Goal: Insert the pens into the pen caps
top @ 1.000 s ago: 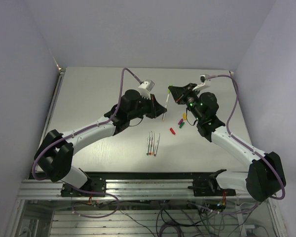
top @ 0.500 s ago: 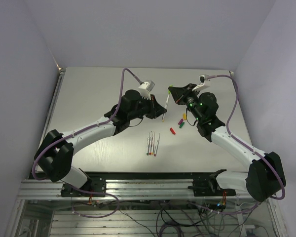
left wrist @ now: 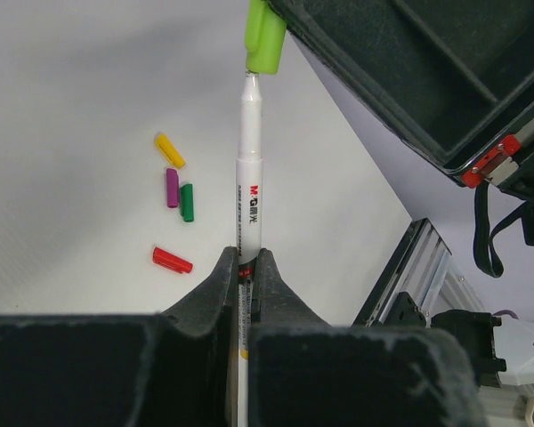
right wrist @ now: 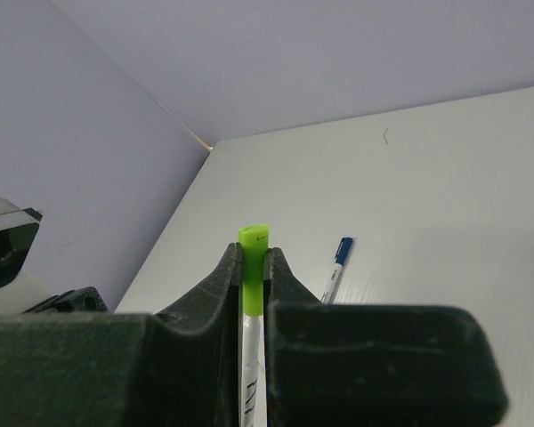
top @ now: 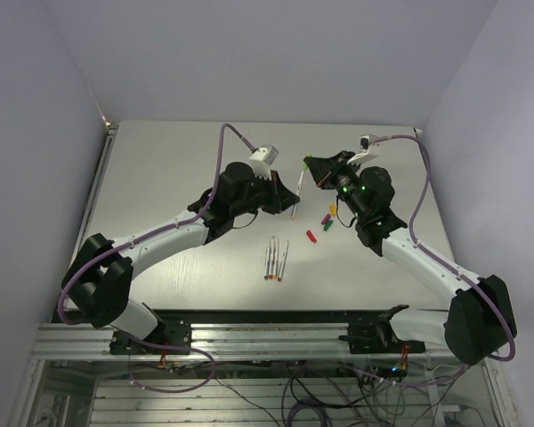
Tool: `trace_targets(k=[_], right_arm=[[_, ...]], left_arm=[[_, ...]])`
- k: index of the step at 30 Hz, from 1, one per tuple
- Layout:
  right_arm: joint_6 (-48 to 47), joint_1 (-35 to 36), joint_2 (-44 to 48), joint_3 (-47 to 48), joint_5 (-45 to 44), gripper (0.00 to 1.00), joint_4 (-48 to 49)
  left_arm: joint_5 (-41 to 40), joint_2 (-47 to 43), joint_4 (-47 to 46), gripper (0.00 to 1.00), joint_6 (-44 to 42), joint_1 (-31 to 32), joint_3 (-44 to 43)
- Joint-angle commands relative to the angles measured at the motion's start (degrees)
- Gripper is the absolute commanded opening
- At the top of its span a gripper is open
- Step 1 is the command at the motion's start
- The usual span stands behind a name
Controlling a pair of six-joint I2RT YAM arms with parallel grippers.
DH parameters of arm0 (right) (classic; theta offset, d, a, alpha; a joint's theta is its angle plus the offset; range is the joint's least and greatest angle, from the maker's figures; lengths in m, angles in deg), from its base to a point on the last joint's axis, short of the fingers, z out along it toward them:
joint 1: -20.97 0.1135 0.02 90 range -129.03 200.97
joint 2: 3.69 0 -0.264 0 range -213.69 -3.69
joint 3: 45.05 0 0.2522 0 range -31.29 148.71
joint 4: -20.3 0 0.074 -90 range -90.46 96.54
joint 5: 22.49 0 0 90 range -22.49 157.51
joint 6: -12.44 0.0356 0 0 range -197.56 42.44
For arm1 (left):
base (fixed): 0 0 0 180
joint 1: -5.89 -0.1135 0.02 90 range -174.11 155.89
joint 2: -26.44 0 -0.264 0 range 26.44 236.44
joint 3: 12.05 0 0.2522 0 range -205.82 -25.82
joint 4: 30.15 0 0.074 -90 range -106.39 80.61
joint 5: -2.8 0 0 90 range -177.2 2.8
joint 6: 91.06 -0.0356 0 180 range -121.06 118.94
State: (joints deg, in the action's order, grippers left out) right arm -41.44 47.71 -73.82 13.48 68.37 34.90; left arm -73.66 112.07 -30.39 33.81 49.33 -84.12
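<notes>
- Two arms meet above the desk (top: 160, 160). The left gripper (left wrist: 242, 260) is clamped on a white pen (left wrist: 249, 178), with the nib pointing away from it so the shaft can be pushed straight forward.
- Opposite, the right gripper (right wrist: 252, 260) pinches a lime-green cap (right wrist: 252, 253) with its mouth facing that nib. The nib sits right at the opening, and I judge it not fully seated.
- Four spare caps lie close together on the desk below: yellow (left wrist: 169, 149), purple (left wrist: 172, 188), dark green (left wrist: 187, 202) and red (left wrist: 172, 259).
- Nearer the arm bases, a row of pens (top: 276, 260) waits, apart from the caps.
- One blue-ended pen (right wrist: 335, 269) lies by itself.
</notes>
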Motion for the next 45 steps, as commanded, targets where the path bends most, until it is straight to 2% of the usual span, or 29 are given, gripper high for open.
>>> trace_targets(k=[1, 31, 40, 45], right_arm=[[-0.57, 0.24, 1.37, 0.05, 0.03, 0.0, -0.08], [0.58, 0.33, -1.0, -2.32, 3.63, 0.0, 1.59], [-0.92, 0.28, -2.66, 0.2, 12.73, 0.0, -4.41], [-0.87, 0.3, -4.46, 1.22, 14.25, 0.0, -10.01]], left_arm=[[-1.01, -1.21, -1.99, 0.07, -0.77, -0.09, 0.49], [-1.82, -0.51, -2.35, 0.07, -1.4, -0.06, -0.81], [-3.83, 0.66, -5.64, 0.07, -0.1, -0.17, -0.36], [-5.69, 0.99, -8.22, 0.07, 0.41, -0.83, -0.48]])
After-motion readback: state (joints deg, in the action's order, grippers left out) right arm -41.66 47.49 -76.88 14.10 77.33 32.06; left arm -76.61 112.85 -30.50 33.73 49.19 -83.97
